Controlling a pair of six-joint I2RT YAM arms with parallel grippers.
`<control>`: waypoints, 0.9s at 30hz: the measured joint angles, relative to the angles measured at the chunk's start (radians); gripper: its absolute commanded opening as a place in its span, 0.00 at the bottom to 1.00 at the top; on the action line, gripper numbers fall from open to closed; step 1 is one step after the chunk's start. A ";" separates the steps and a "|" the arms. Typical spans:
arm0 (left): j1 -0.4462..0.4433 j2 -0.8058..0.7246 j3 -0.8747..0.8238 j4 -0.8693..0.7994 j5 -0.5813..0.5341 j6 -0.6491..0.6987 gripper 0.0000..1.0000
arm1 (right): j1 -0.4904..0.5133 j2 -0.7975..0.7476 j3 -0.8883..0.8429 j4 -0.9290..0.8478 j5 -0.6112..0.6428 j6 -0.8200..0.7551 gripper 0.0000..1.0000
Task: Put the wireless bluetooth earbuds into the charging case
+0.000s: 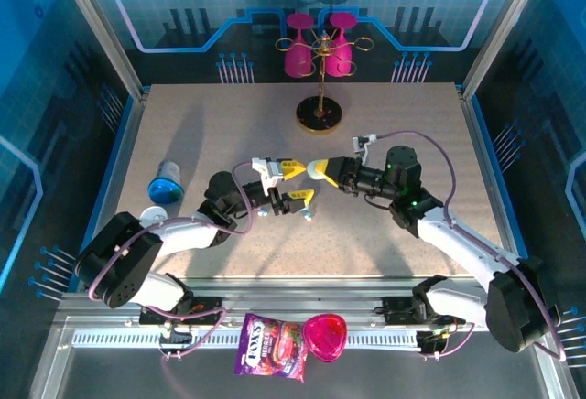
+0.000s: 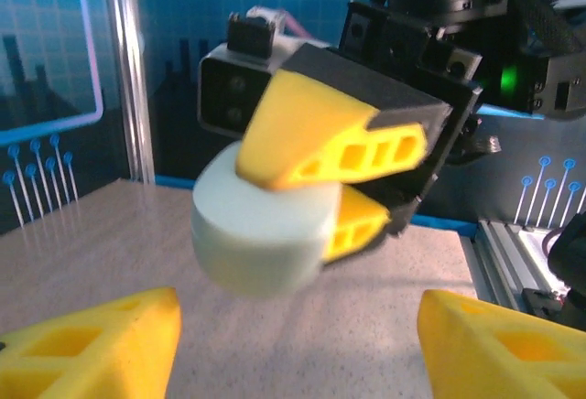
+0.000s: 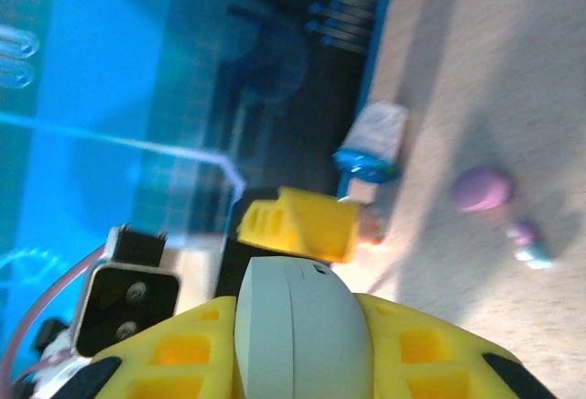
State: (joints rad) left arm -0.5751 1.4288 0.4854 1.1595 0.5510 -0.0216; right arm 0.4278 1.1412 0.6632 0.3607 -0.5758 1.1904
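Whitish charging case [image 2: 261, 234] is clamped in the right gripper [image 1: 320, 170]; the left gripper [image 1: 300, 186] is held open, empty.

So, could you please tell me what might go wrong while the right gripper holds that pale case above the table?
The right gripper pinches the pale case by one end, with much of it overhanging, so it might twist or drop. The open left gripper sits very near, so the two could collide.
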 measured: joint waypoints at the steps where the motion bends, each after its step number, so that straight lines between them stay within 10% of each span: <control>1: 0.000 -0.004 -0.011 -0.013 -0.012 0.004 0.79 | -0.013 0.001 0.006 -0.046 0.028 -0.038 0.18; 10: -0.004 -0.107 -0.041 -0.324 -0.157 0.075 0.93 | -0.103 0.260 0.110 -0.248 0.265 -0.301 0.17; 27: -0.013 -0.141 0.015 -0.669 -0.271 0.156 0.99 | -0.175 0.806 0.408 -0.220 0.341 -0.328 0.28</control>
State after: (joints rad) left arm -0.5884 1.2881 0.5007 0.4900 0.2798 0.1341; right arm 0.2527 1.9476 1.0714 0.1402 -0.2352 0.8623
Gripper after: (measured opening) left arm 0.994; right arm 0.262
